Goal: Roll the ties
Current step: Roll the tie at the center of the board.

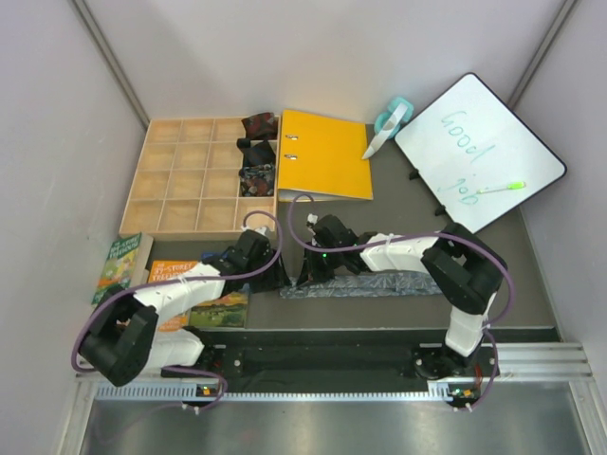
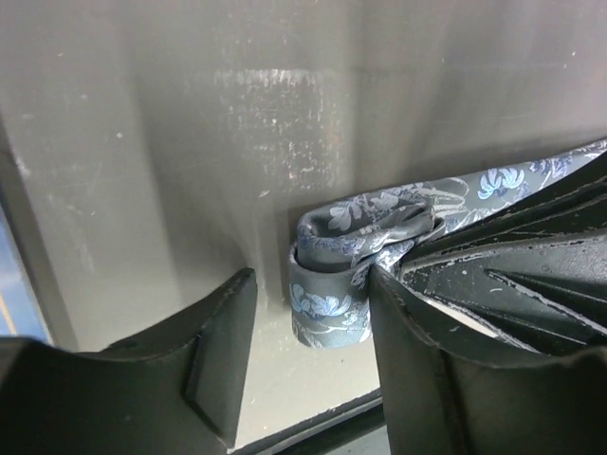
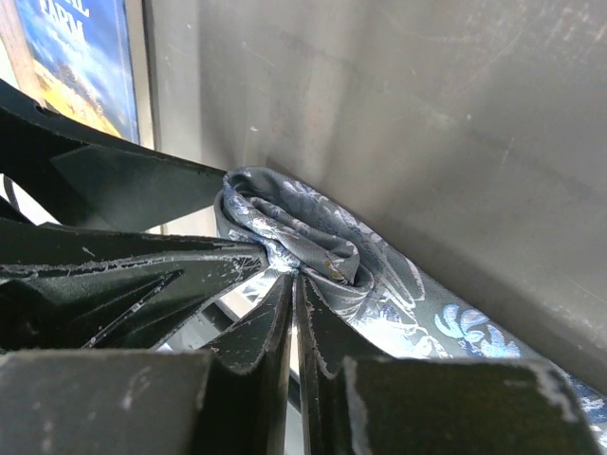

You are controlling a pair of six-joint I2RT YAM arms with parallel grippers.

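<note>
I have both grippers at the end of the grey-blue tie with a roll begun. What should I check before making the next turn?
1. A roll exists at the end of the grey-blue tie: ok, a few turns show.
2. The right gripper pinches the roll: ok, its fingers look closed on the fabric.
3. The left gripper is open around the roll: ok, with the roll against one finger.
4. The roll is tight: not ok, the layers gape.
5. The rest of the tie lies flat and straight: ok in the top view.
6. The wooden tray has a free cell: ok, most cells are empty.
</note>
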